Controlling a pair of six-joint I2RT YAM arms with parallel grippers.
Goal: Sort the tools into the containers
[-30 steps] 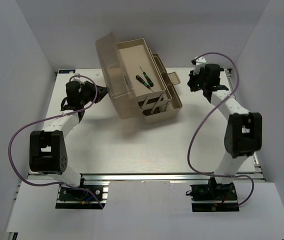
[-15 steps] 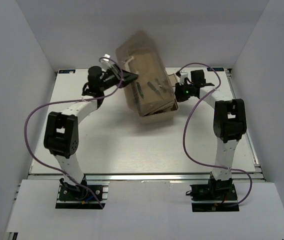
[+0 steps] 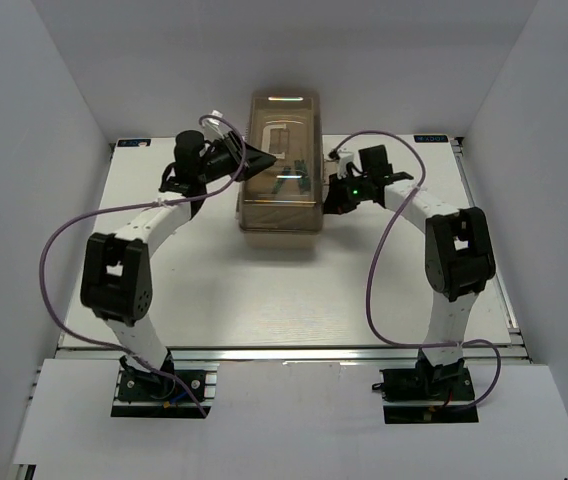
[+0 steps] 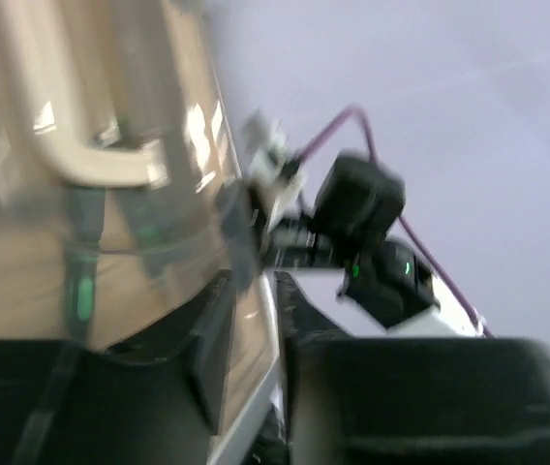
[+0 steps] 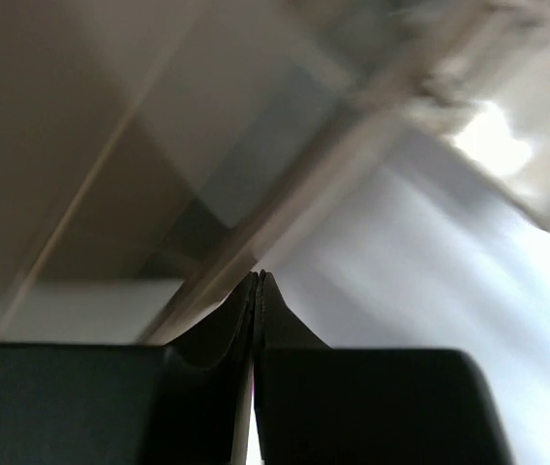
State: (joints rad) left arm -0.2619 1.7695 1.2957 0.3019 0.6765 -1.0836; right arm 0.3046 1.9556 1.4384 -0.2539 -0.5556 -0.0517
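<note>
The beige toolbox (image 3: 282, 212) stands at the back middle with its translucent brown lid (image 3: 284, 150) down. Green-marked tools (image 3: 291, 181) show dimly through the lid, also in the left wrist view (image 4: 82, 291). My left gripper (image 3: 256, 158) is at the lid's left edge. In the blurred left wrist view its jaws (image 4: 258, 329) stand slightly apart, with nothing between them. My right gripper (image 3: 336, 192) is shut and empty (image 5: 258, 276), its tips against the toolbox's right side (image 5: 285, 208).
The white table (image 3: 294, 290) stretches in front of the box. Grey walls close in on the left, the right and behind. Purple cables (image 3: 376, 270) loop from both arms. My right wrist (image 4: 372, 242) shows in the left wrist view.
The lid has swung over and shut, and the tiers have folded in. The box has turned square to the table. Both grippers have moved in against its sides.
</note>
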